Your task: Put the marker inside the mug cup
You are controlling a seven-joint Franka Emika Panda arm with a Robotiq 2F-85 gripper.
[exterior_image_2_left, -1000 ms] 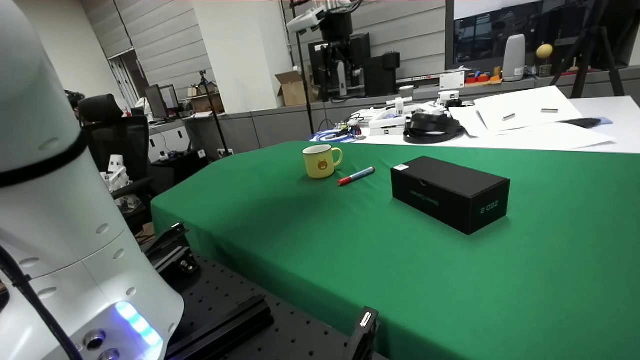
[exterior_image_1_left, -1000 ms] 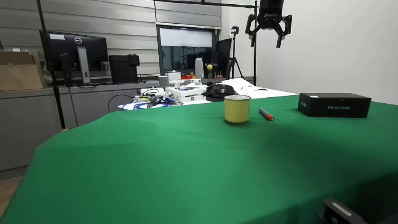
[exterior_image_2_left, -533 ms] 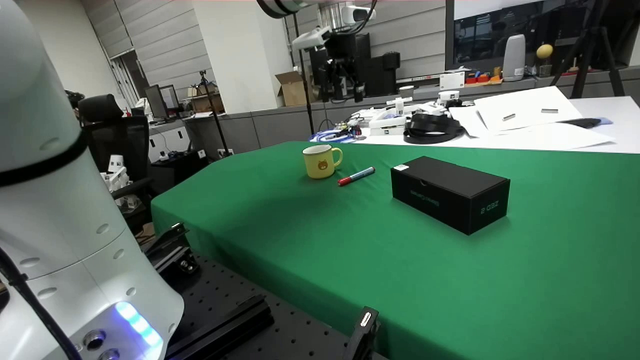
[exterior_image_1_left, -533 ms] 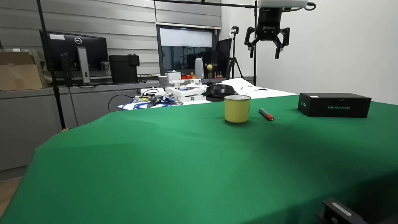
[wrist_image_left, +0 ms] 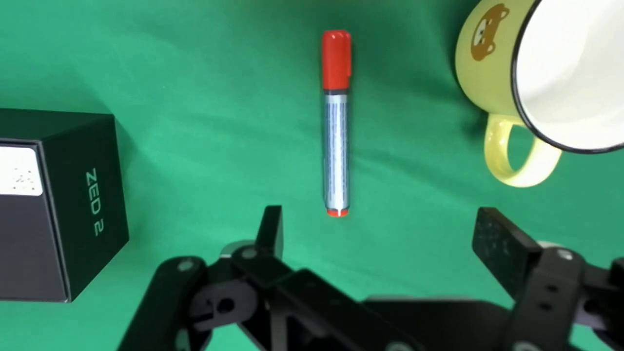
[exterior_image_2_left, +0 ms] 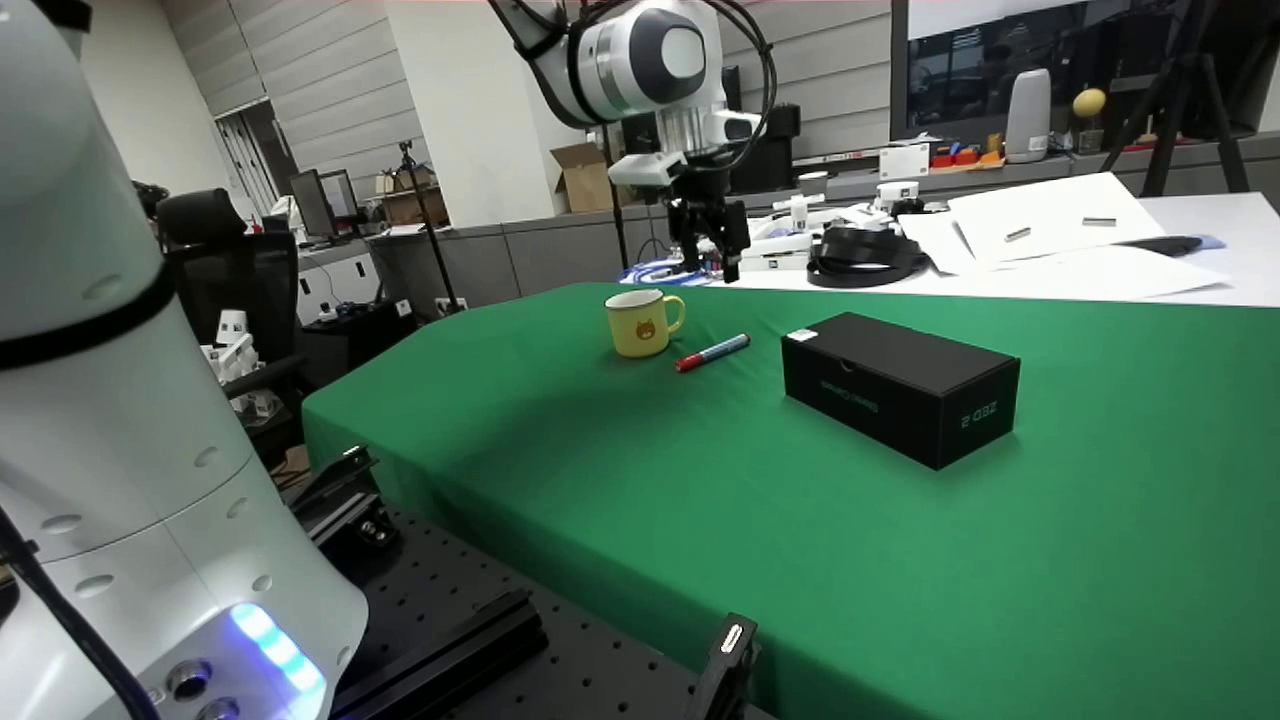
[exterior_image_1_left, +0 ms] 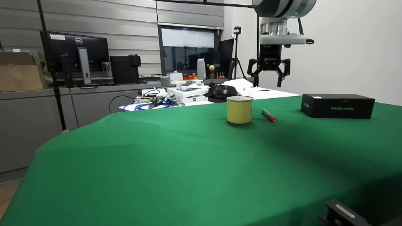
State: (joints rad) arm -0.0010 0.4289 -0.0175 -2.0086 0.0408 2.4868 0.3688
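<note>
The marker has a red cap and a grey-blue body. It lies flat on the green cloth in both exterior views and in the wrist view. The pale yellow mug stands upright beside it, with its handle and bear print showing. In the wrist view the mug is at the upper right, cut by the edge, and its visible inside is white. My gripper is open and empty above the table, also in the wrist view. The marker's lower end is just ahead of the fingertips, nearer the finger away from the mug.
A black box lies on the cloth on the marker's other side from the mug; it also shows in the wrist view. Behind the green table, a white table holds papers, cables and a black coil.
My gripper has come down steadily from high above the table to much nearer the marker, staying open. The marker, mug and box have not moved.
</note>
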